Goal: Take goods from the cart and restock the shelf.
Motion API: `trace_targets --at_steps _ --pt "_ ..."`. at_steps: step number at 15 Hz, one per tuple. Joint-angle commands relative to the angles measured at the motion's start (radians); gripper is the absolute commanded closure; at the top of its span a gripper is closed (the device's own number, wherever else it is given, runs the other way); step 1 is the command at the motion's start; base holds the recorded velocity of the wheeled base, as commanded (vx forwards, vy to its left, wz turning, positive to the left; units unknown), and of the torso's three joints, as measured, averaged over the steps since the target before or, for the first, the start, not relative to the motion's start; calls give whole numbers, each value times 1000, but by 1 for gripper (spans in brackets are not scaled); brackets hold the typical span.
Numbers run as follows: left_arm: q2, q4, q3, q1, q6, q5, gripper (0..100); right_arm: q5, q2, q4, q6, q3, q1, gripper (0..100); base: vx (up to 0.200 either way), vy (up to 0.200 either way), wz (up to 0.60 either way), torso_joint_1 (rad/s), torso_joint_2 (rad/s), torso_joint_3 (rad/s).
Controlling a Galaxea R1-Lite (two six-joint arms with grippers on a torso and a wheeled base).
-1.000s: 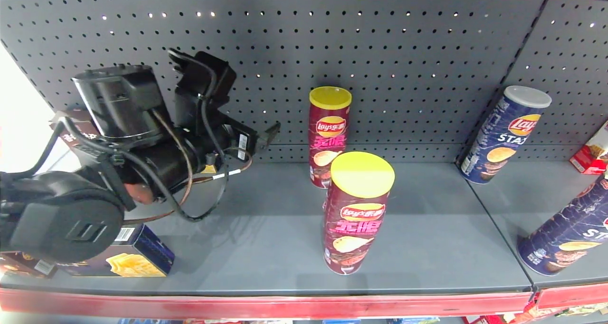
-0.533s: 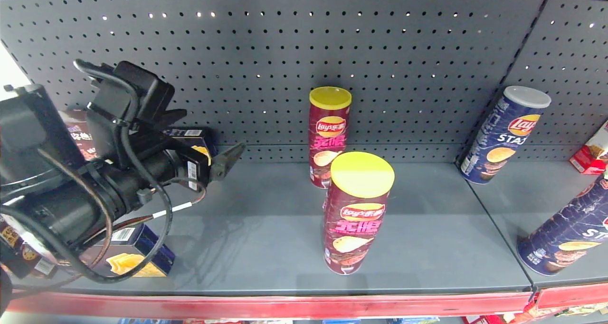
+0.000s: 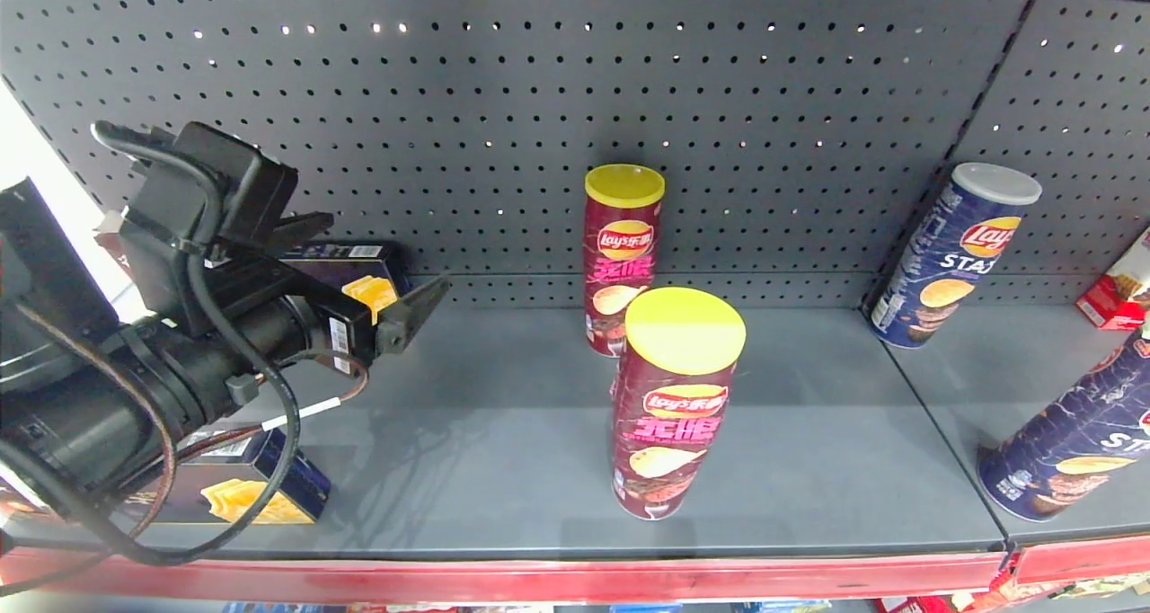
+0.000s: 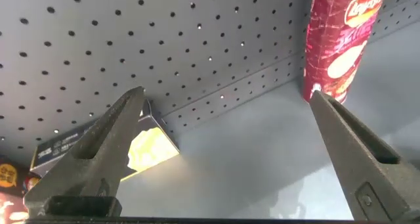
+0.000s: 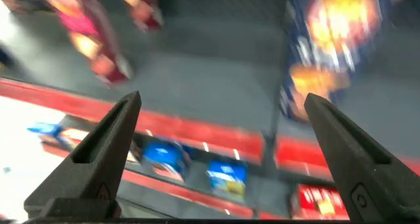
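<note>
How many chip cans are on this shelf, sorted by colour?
Maroon cylindrical chip cans with yellow lids: 2
Navy blue cylindrical chip cans: 2
Total: 4

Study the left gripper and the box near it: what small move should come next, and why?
Probably draw the left gripper straight back off the shelf to fetch more goods from the cart. Its fingers stand wide open with nothing between them, and the dark blue box lies on the shelf by the pegboard, so nothing there seems left to place.
</note>
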Motion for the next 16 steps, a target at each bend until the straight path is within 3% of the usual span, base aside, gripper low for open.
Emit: trace_targets --at_steps 1,5,7,13,16 --pt "2 0 4 19 -1 -3 0 77 315 -3 -46 -135 138 0 0 0 0 0 0 0" --pt "3 2 7 38 -2 -4 0 50 545 -68 -73 -135 373 0 0 0 0 0 0 0" --pt "2 0 21 41 -2 -4 0 -1 678 -146 -71 -128 432 0 0 0 0 0 0 0" --pt "-6 -3 41 52 -2 -7 0 -107 871 -178 0 -195 429 0 0 0 0 0 0 0" --pt "-8 -9 50 52 -4 -7 0 -166 991 -178 15 -298 428 0 0 0 0 0 0 0"
